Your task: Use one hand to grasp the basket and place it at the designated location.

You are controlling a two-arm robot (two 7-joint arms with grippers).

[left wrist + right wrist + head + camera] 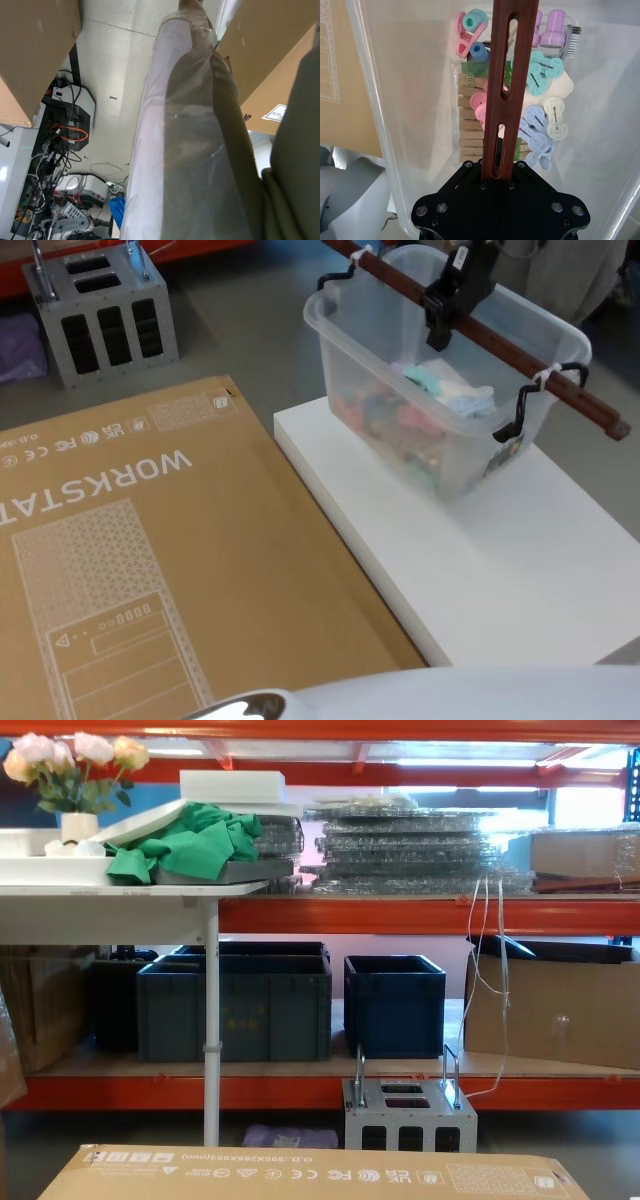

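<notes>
The basket point(370, 350), a translucent milky-white tub with a thick rim, is at the far end of a white board point(520, 560). A reddish-brown bar handle point(560, 390) runs across its top, tied to black hooks at both ends. My right gripper point(440, 325) reaches down from above and is shut on the middle of this bar. In the right wrist view the slotted handle point(507, 60) runs into the black right gripper point(497, 172). Below it, pastel clips and wooden pegs point(540, 80) lie in the basket point(395, 125).
A big cardboard box point(150, 570) printed WORKSTATION lies left of the white board. A grey metal unit point(105, 315) stands on the floor beyond it. In the chest view, dark blue crates point(240, 1005) sit on orange shelving behind a white table leg point(210, 1020).
</notes>
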